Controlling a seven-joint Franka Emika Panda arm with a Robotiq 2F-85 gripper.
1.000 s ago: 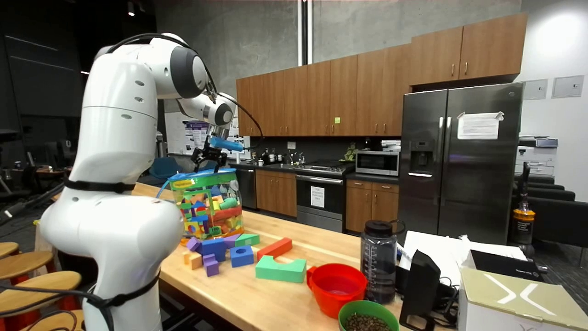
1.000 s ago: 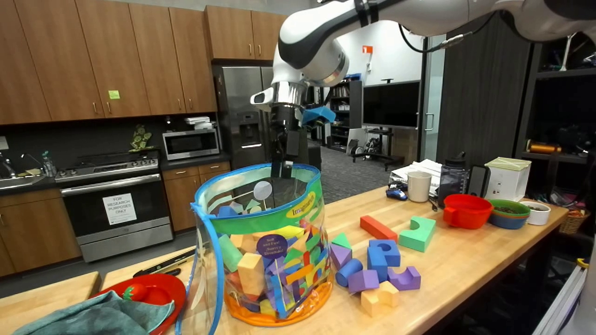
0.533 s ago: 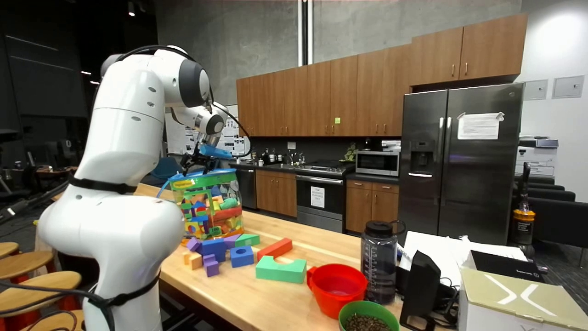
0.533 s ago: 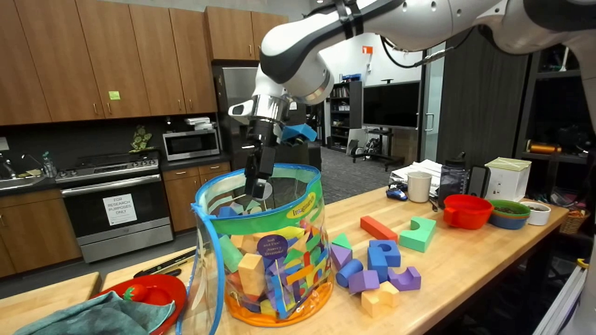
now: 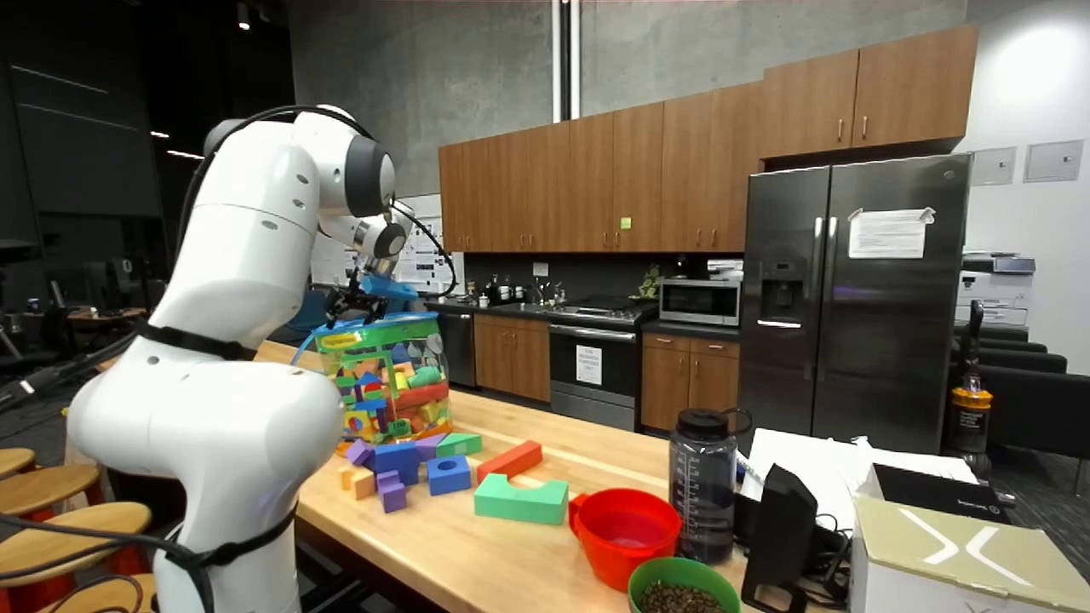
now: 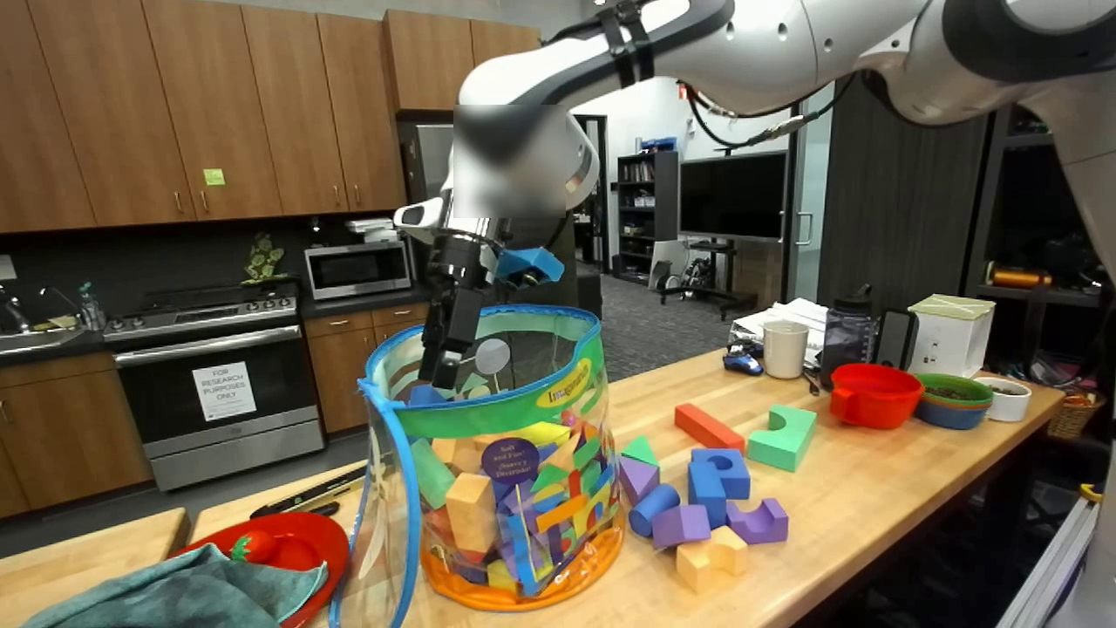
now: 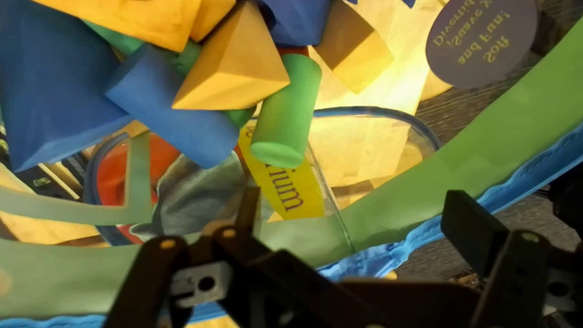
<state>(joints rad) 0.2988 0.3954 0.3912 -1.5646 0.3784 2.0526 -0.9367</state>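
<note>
Moved: gripper (image 6: 443, 371), now lower and farther across the bag (image 6: 488, 420). Jaws: spread wide, gripping nothing. Rim (image 7: 533, 173): close by; careless lowering could snag it and tip the bag, which stands on the table (image 6: 846, 488). Wrist view alone: block pile (image 7: 232, 68) from overhead. Exterior views alone: loose blocks (image 6: 707, 501) outside.

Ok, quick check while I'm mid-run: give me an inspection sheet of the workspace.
Surface: wooden table; loose blocks lie on it.
Main things: clear bag, top open, flap hanging down one side, mixed blocks inside.
Clutter: red cup, stacked bowls, white mug, dark bottle; cloth partly on a red plate.
Gripper: open, holding nothing, at the bag's mouth; contact with the rim can't be told.
Cables: black cable loops beneath the arm.
Surroundings: stove, microwave, fridge, stools.
</note>
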